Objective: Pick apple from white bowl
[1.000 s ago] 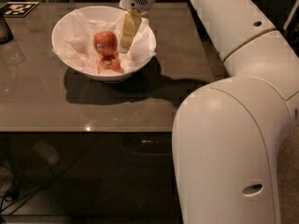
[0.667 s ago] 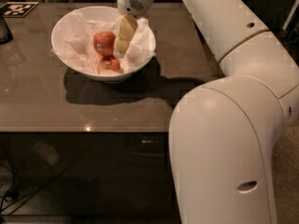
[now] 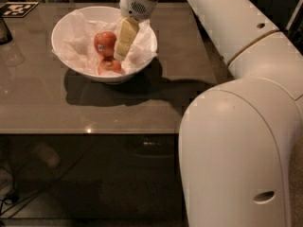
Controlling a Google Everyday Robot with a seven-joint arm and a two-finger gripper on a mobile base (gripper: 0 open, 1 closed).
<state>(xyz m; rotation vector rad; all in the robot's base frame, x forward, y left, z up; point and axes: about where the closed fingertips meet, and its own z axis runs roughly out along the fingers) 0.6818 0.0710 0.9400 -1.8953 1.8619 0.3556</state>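
The white bowl (image 3: 66, 56) sits on the far left part of the table, lined with crumpled white paper. Inside it lies the red apple (image 3: 104, 43) with a small pale sticker on its side. A smaller orange-red apple (image 3: 109, 67) lies just in front of it. My gripper (image 3: 119, 56) reaches down into the bowl from above, its cream-coloured fingers (image 3: 124, 38) right beside the apple's right side, tips near the smaller apple.
The brown table (image 3: 94, 108) has its front edge near mid-frame. A black-and-white marker tag (image 3: 18, 8) lies at the far left corner, with a dark object (image 3: 4, 30) at the left edge. My white arm (image 3: 236, 126) fills the right side.
My gripper has moved slightly left and lower into the bowl, closer to the red apple. The apples have not moved.
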